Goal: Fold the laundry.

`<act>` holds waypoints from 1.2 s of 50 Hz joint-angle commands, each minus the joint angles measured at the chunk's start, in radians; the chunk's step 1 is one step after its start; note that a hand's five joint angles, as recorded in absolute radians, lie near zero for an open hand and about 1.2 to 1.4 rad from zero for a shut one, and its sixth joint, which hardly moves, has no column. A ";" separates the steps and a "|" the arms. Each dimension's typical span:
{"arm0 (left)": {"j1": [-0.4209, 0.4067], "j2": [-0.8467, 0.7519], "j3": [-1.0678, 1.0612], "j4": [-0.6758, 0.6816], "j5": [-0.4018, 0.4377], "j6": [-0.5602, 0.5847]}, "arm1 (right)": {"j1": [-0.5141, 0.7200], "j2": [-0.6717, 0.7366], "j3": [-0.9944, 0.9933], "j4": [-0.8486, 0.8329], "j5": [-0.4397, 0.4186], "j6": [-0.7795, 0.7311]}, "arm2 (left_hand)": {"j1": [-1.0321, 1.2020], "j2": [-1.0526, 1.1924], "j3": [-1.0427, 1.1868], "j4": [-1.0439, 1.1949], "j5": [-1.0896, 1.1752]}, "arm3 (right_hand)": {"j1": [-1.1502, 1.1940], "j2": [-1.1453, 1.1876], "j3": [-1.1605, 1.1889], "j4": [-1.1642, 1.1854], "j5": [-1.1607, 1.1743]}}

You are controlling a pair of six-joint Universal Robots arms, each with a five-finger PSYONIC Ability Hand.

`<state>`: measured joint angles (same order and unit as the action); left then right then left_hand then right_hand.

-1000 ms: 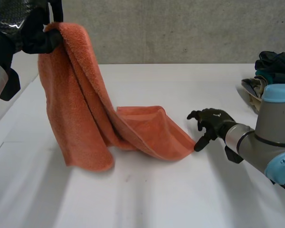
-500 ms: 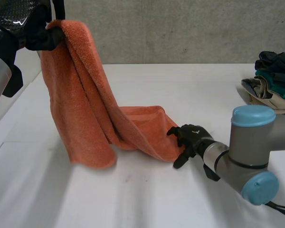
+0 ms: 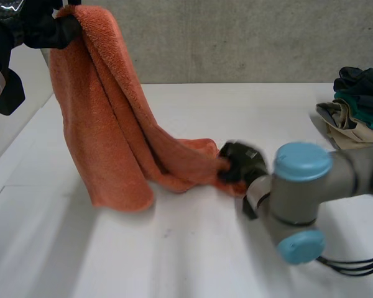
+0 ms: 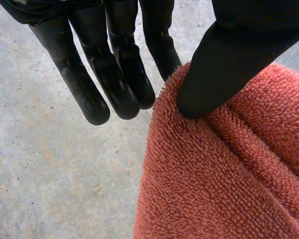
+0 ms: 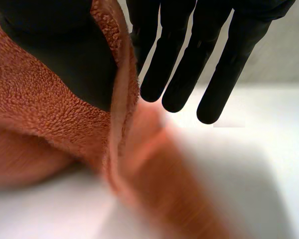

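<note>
An orange towel (image 3: 112, 136) hangs from my left hand (image 3: 43, 31), which is raised high at the table's far left. In the left wrist view the thumb (image 4: 224, 64) pinches the towel's top edge (image 4: 229, 189) against the straight fingers. The towel's lower end trails onto the white table (image 3: 193, 248). My right hand (image 3: 239, 164) is at that lower end. In the right wrist view its thumb (image 5: 65, 45) is on the towel's edge (image 5: 35, 119) but the fingers are still apart from it, so the hand is only closing.
A pile of dark green, black and beige clothes (image 3: 357, 105) lies at the table's far right edge. A grey concrete wall stands behind the table. My right arm's elbow (image 3: 298, 198) reaches across the table's front right.
My right hand has moved left to the towel's lower end and is closing. The left hand has kept the towel's top held high.
</note>
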<state>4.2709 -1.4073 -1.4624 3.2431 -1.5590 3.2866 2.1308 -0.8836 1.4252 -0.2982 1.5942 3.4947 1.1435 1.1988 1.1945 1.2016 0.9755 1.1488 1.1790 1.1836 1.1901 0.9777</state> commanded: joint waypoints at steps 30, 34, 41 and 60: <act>0.125 -0.631 0.351 0.059 0.054 0.278 | -0.259 -0.114 -0.554 0.466 -0.057 -1.054 | 0.253 0.197 0.202 0.195 0.246 | 0.248 0.217 0.213 0.206 0.244; 0.130 -0.659 0.445 0.328 0.053 0.281 | -0.253 -0.101 -0.617 0.124 -0.028 -0.976 | 0.253 0.197 0.202 0.195 0.246 | 0.248 0.217 0.213 0.206 0.244; 0.122 -0.651 0.403 0.618 0.043 0.274 | -0.247 -0.144 -0.526 -0.275 -0.026 -0.899 | 0.253 0.197 0.202 0.195 0.246 | 0.248 0.217 0.213 0.206 0.244; 0.121 -0.599 -0.205 0.339 0.004 0.222 | -0.279 -0.210 0.039 0.025 -0.158 -0.867 | 0.253 0.197 0.202 0.195 0.246 | 0.248 0.217 0.213 0.206 0.244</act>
<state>4.3943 -2.0070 -1.4701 3.6725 -1.5417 3.5101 1.8674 -1.0972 1.2585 -0.4012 1.5052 2.6295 1.1435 1.2010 1.1968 1.2021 0.9755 1.1488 1.1806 1.1892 1.1993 0.9871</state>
